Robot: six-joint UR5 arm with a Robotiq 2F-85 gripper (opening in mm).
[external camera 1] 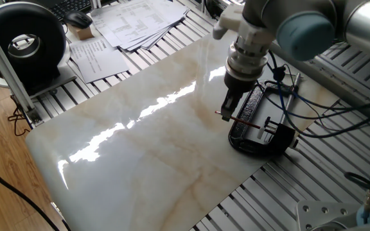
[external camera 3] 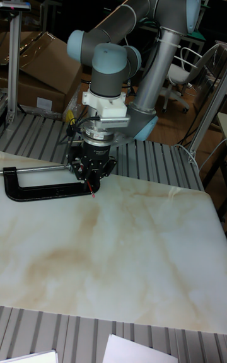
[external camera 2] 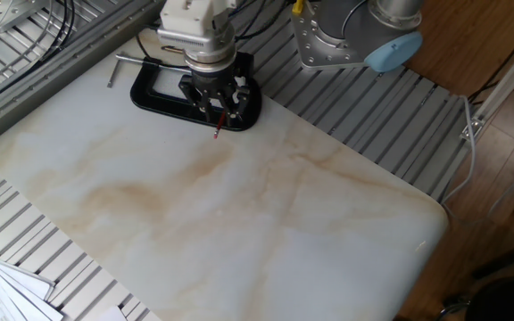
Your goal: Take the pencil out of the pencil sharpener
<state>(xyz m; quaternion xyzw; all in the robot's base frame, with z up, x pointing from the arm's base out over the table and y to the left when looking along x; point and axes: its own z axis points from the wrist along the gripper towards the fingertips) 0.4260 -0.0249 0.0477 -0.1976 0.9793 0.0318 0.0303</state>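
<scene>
The dark-red pencil lies across the black C-clamp, its pale tip pointing out over the marble board. Its far end sits in the small black pencil sharpener by the clamp's screw. My gripper hangs straight down over the pencil's free end, fingers low and open on either side of it. In the other fixed view the gripper covers most of the pencil; only the tip end shows. The tall fixed view shows the gripper just above the red tip.
The marble board covers the table. The clamp's steel screw sticks out toward the slatted edge. Cables trail behind the clamp. Papers and a black round device lie at the far left.
</scene>
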